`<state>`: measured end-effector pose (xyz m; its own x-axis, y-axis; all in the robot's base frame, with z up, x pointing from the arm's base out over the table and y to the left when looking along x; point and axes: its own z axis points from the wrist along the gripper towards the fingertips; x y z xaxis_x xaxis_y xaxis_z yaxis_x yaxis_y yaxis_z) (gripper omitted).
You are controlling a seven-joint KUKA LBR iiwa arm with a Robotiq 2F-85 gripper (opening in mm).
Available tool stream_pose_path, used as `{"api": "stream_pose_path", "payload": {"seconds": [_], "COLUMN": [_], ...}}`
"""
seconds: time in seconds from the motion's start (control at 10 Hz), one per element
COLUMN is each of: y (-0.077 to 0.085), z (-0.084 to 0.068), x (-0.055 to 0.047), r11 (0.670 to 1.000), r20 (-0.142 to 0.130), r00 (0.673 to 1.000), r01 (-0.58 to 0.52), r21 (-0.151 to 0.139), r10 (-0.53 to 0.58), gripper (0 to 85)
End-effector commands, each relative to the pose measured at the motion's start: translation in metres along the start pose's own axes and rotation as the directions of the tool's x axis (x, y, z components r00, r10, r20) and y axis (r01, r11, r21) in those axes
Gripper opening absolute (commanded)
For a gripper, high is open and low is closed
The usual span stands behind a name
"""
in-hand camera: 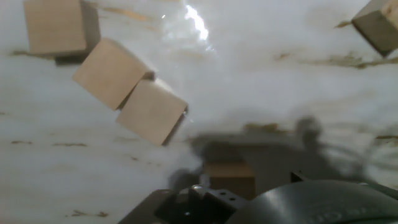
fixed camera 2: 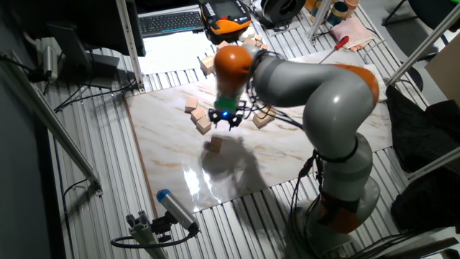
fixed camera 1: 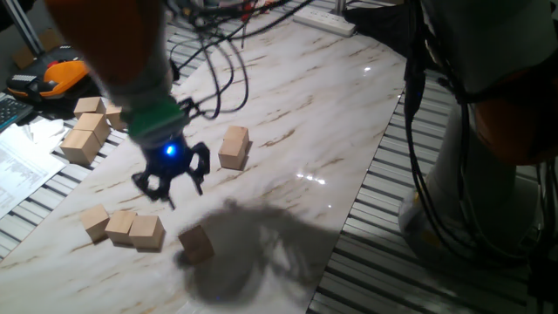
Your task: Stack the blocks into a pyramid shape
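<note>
A lone block (fixed camera 1: 195, 243) lies nearest on the marble table (fixed camera 1: 296, 113), just below and right of the gripper (fixed camera 1: 171, 186). Left of it, 3 blocks (fixed camera 1: 122, 227) sit in a touching row, under and left of the fingers. Two blocks sit together farther back, right of the gripper. More pale blocks (fixed camera 1: 87, 131) are piled at the far left edge. The hand view is blurred, and a dark housing (in-hand camera: 311, 202) hides its lower part. The gripper hangs above the table with fingers spread apart, holding nothing.
</note>
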<state>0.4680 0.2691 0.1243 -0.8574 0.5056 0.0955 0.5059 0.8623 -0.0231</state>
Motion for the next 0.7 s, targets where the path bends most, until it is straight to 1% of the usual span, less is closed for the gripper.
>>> {"api": "stream_pose_path", "payload": {"seconds": [0.0, 0.2, 0.3, 0.5, 0.6], "y": [0.006, 0.008, 0.009, 0.011, 0.01], "z": [0.004, 0.013, 0.017, 0.025, 0.031], "x": [0.005, 0.009, 0.01, 0.011, 0.011], "r11": [1.0, 1.0, 1.0, 1.0, 1.0], "r20": [0.008, 0.013, 0.018, 0.021, 0.027], "r00": [1.0, 1.0, 1.0, 1.0, 1.0], "r01": [-0.001, -0.007, -0.004, -0.004, -0.001], "r21": [0.008, 0.001, 0.006, 0.002, 0.0], "r10": [0.001, 0.007, 0.004, 0.004, 0.001], "gripper": [68.0, 68.0, 68.0, 68.0, 68.0]}}
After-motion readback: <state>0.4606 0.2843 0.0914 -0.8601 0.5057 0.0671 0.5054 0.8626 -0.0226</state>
